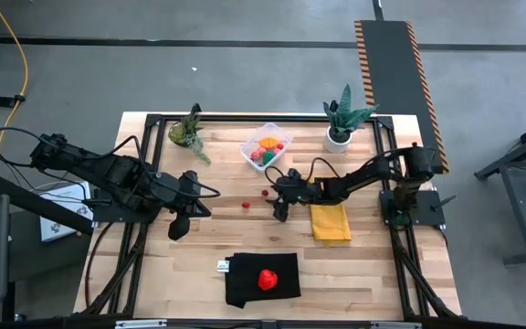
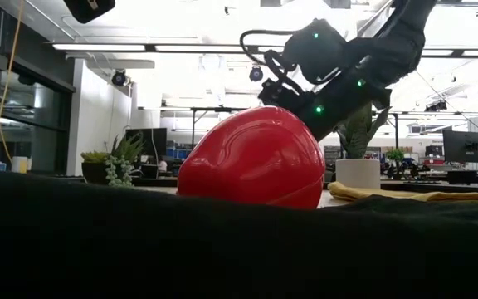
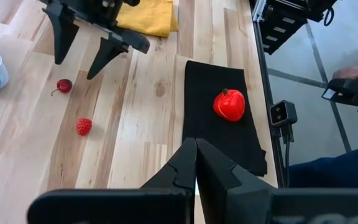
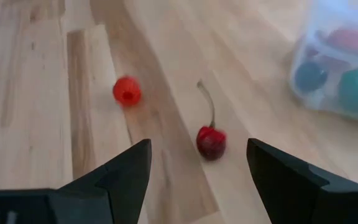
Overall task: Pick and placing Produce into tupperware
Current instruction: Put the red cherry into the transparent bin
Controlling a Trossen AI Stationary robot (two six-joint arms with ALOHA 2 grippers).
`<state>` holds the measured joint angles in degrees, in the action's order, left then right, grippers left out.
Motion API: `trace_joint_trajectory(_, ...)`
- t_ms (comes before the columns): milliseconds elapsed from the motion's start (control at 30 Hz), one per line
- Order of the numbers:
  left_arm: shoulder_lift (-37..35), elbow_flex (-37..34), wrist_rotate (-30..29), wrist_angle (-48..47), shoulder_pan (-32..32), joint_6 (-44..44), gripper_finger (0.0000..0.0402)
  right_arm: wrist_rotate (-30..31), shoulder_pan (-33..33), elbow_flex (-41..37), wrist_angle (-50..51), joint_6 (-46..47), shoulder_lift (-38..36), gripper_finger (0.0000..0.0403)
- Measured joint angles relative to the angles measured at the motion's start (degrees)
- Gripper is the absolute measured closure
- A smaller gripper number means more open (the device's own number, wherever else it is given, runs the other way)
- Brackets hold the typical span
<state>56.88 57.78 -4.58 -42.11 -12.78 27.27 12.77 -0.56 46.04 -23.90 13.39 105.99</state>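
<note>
My right gripper point(image 4: 197, 165) hangs open, and the small dark-red stemmed cherry point(image 4: 211, 142) lies on the pale wooden table point(image 4: 55, 93) between and just ahead of its fingers. A small round red berry point(image 4: 127, 91) lies farther ahead. The clear rounded plastic tub point(image 4: 347, 68), already holding coloured pieces, stands near. To grip well, I should straddle the cherry's body, not its stem. My left gripper point(image 3: 196, 163) waits with fingers together.
</note>
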Motion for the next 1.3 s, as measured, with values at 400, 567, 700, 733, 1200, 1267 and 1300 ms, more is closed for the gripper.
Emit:
trace_joint_trajectory(400, -0.02, 0.00, 0.00, -0.05, 0.01, 0.13, 0.0401, -2.56, 1.38, -0.02, -1.66, -2.73, 2.17, 0.0149)
trace_joint_trajectory(567, -0.02, 0.00, -0.18, -0.04, 0.00, 0.13, 0.0401, -3.86, 2.31, -0.02, -2.79, -3.39, 2.17, 0.0149)
trace_joint_trajectory(700, -0.02, 0.00, -0.20, -0.04, 0.01, 0.13, 0.0401, -5.75, 3.12, 0.02, -3.65, -3.39, 3.00, 0.0149)
trace_joint_trajectory(733, -0.02, 0.00, -0.20, -0.01, 0.00, 0.13, 0.0401, -5.81, 3.23, 0.34, -3.95, -3.41, 3.43, 0.0149)
trace_joint_trajectory(1200, -0.04, -0.04, -0.20, -0.02, 0.00, 1.11, 0.0401, -5.52, 3.28, 6.43, -1.02, -5.95, 8.47, 0.0149)
trace_joint_trajectory(1267, -0.01, -0.04, -0.18, -0.31, 0.00, 1.48, 0.0401, -4.76, 3.54, 6.43, -1.11, -5.93, 8.48, 0.0149)
trace_joint_trajectory(1300, -0.02, -0.04, -0.20, -0.31, 0.00, 1.51, 0.0401, -4.82, 3.66, 6.43, -1.09, -5.89, 8.48, 0.0149)
